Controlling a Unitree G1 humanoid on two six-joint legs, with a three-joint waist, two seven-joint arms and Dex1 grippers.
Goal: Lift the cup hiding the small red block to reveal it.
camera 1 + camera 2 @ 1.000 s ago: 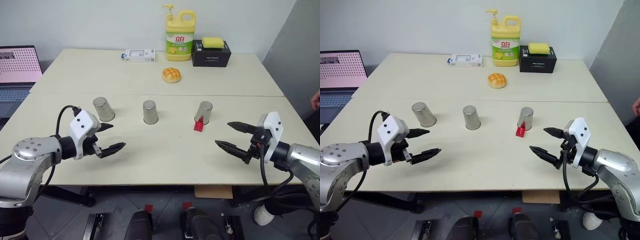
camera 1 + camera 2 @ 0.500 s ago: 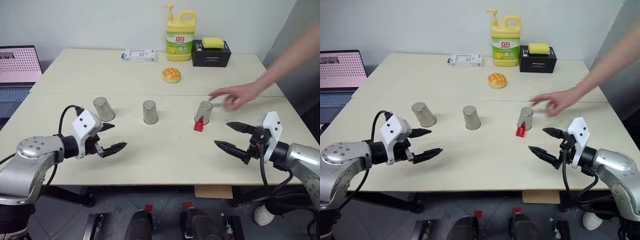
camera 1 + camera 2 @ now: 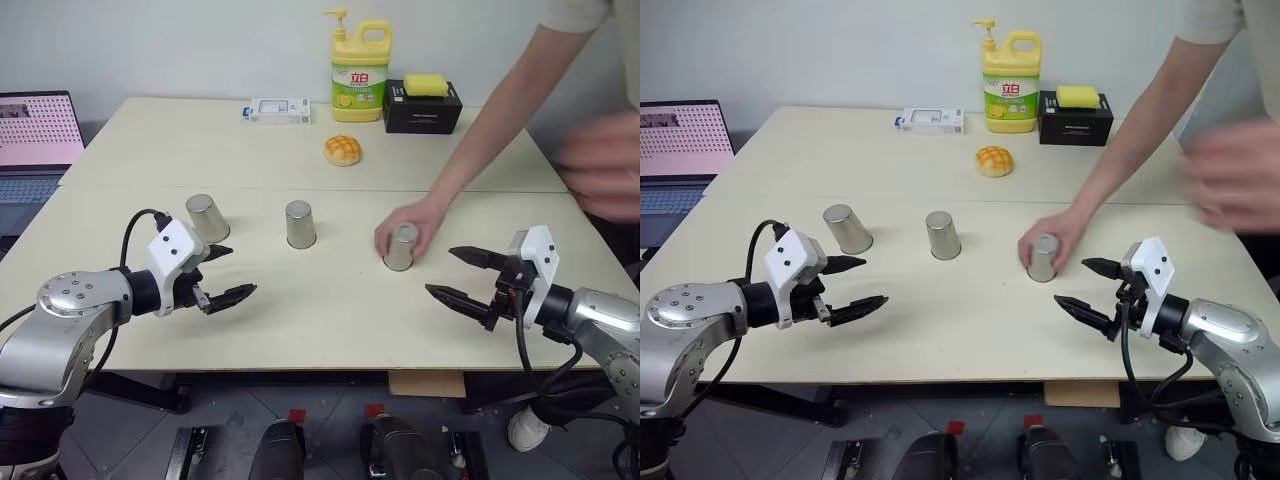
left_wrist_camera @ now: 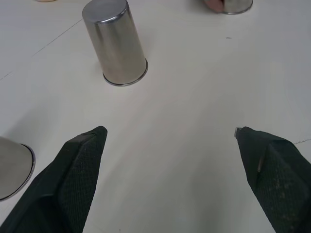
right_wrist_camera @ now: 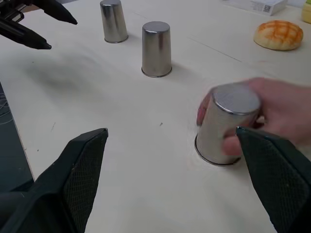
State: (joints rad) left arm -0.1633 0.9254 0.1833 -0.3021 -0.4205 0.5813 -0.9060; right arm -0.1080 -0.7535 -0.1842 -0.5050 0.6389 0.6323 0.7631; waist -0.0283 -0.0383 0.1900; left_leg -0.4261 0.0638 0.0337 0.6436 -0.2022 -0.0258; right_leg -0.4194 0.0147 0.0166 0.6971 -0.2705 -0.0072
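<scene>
Three steel cups stand upside down in a row on the table: the left cup (image 3: 207, 218), the middle cup (image 3: 300, 224) and the right cup (image 3: 401, 247). A person's hand (image 3: 412, 222) grips the right cup. The small red block is hidden. My left gripper (image 3: 242, 270) hovers open just in front of the left cup, with nothing between its fingers. My right gripper (image 3: 439, 270) is open too, hanging empty to the right of the held cup (image 5: 226, 124). The left wrist view looks past open fingers to the middle cup (image 4: 115, 43).
At the back of the table stand a yellow soap bottle (image 3: 360, 65), a black box (image 3: 422, 108) with a yellow sponge on it, a white box (image 3: 280, 110) and an orange bun (image 3: 342, 150). A laptop (image 3: 35, 140) sits at far left. The person's other hand (image 3: 600, 170) moves at right.
A person's hand came in from the right, took the right cup and moved it toward me over the spot where the red block lay; the block no longer shows. Both grippers stayed put.
</scene>
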